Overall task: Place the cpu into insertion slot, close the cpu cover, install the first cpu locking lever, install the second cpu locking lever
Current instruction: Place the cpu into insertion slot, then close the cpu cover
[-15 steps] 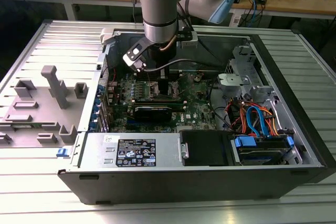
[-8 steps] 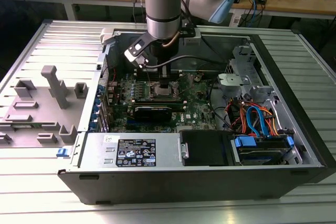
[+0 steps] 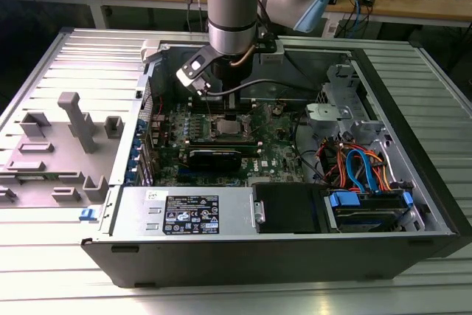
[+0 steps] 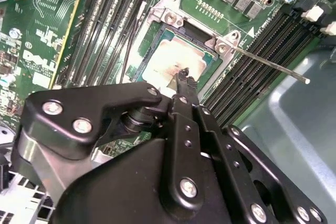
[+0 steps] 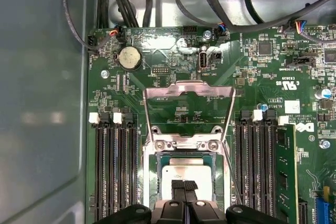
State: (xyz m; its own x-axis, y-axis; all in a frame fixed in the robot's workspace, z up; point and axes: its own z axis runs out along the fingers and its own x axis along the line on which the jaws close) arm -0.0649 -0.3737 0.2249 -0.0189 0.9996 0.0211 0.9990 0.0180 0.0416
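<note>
The gripper (image 5: 184,185) hangs straight over the cpu (image 5: 184,170). Its fingertips (image 4: 185,81) are pressed together into a narrow point, holding nothing and touching or just clearing the chip's silvery top. The cpu lies flat and square in its socket between the two banks of memory slots (image 5: 115,171). The cpu cover (image 5: 189,90) is swung open, lying back beyond the socket. One locking lever (image 4: 270,65) juts out free. The open computer case (image 3: 243,263) leaves the arm room on every side.
</note>
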